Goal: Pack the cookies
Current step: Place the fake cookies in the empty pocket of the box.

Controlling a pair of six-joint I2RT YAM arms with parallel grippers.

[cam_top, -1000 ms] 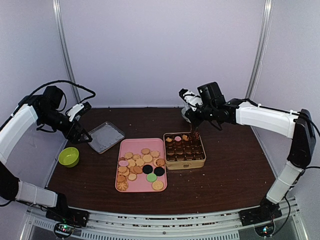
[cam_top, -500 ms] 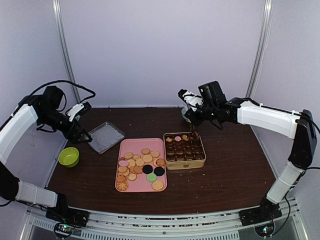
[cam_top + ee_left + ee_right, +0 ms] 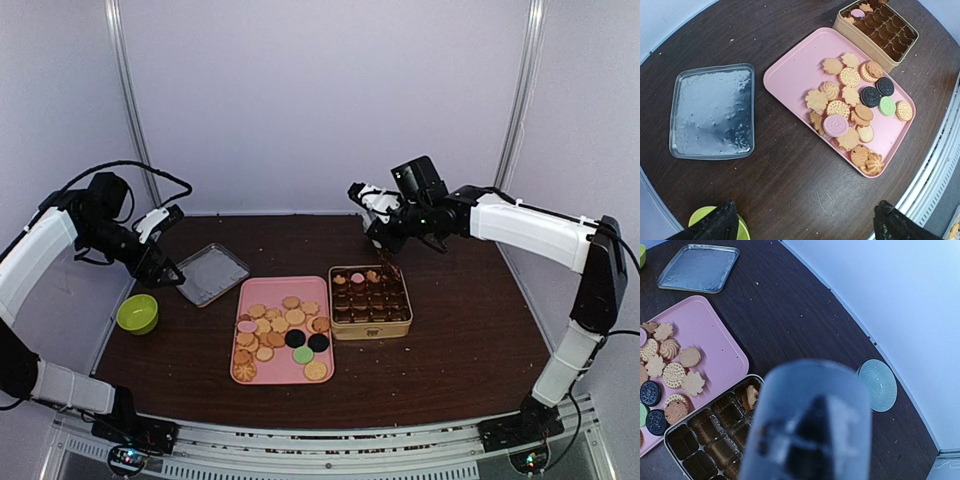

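- Pink tray [image 3: 256,291], mid table [image 3: 450,340]: holds most of the cookies [image 3: 282,327], one loose layer w/ some overlapping. Mostly tan rounds & flower shapes, plus 2 black, 1 green, 1 pink.
- Gold tin [image 3: 371,329], just beside the tray on its right: inside split into small brown cups. Cookies show in the far row only: tan, pink, tan per top cam. Right wrist cam shows one tan cookie standing tilted in a far cup.
- Metal lid [image 3: 212,273], left of the tray & apart from it: flat, shiny face up.
- Green bowl [image 3: 137,313], near the left edge of the table, in front of the lid. Empty.
- Pale ribbed dish [image 3: 879,385], at the back of the table near the wall. Seen in the right wrist cam only.
- Left gripper [image 3: 165,270]: jaws spread wide, nothing btwn them, up over the lid/bowl area.
- Right gripper [image 3: 389,259]: over the tin's far right corner. Wrist cam is blocked by a blurred grey shape, so can't tell if the jaws are clenched or what, if anything, they hold.
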